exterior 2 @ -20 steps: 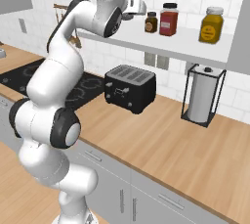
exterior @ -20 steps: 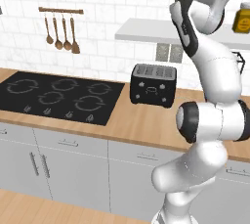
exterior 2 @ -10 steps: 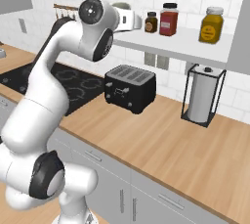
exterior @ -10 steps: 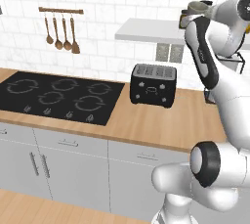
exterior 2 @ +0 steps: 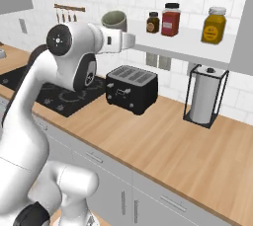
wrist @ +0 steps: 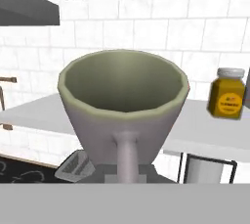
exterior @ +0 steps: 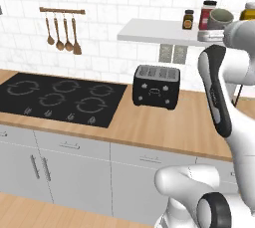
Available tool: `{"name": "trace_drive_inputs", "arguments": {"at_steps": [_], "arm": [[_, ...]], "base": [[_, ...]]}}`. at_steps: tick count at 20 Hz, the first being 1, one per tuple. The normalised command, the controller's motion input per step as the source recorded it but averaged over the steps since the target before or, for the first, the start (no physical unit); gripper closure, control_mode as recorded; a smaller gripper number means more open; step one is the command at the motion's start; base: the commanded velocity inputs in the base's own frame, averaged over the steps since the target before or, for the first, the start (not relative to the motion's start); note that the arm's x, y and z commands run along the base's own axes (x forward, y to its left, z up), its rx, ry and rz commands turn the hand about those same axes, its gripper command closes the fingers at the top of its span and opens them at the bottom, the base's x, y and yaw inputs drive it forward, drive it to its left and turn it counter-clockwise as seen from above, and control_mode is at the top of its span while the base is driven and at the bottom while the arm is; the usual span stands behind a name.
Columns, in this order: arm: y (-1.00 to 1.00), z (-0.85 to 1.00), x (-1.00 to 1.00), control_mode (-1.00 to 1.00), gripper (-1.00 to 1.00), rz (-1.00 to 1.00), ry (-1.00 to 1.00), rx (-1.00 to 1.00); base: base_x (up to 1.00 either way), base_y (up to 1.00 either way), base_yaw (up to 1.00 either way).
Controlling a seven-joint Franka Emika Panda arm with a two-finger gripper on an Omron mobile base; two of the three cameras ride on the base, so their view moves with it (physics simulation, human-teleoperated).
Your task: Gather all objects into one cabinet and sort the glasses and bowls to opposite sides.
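Closest to the hand, a grey-green cup fills the hand view, mouth open upward and its single handle facing the camera, running down to where the gripper must be. The fingers clamp the cup. From the right base view the same cup sits up high just past the end of the arm's white wrist, level with the left end of the white wall shelf; in the left base view it shows above the shelf's right end, next to the arm's wrist. Below, on the wooden counter, a black toaster stands near the back edge, beside the black hob to its left. Toward the counter's right end a paper towel roll in a wire holder stands by the wall. On the shelf stand a small dark jar, a red jar and a yellow jar. Farthest back, wooden spoons hang from a rail on the white tiled wall.
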Motion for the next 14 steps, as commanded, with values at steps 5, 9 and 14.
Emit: {"name": "trace_drive_inputs", "arguments": {"at_steps": [5,9,14], "arm": [[0.07,-0.56,-0.78,-1.00,1.00,-0.03,0.00,-0.07],[0.00,-0.13,-0.19,1.00,1.00,0.00,0.00,-0.02],[0.00,0.00,0.00,1.00,1.00,0.00,0.00,0.00]], "base": [[0.00,0.00,0.00],[-0.74,0.00,-0.01],[-0.97,0.00,-0.01]]}}
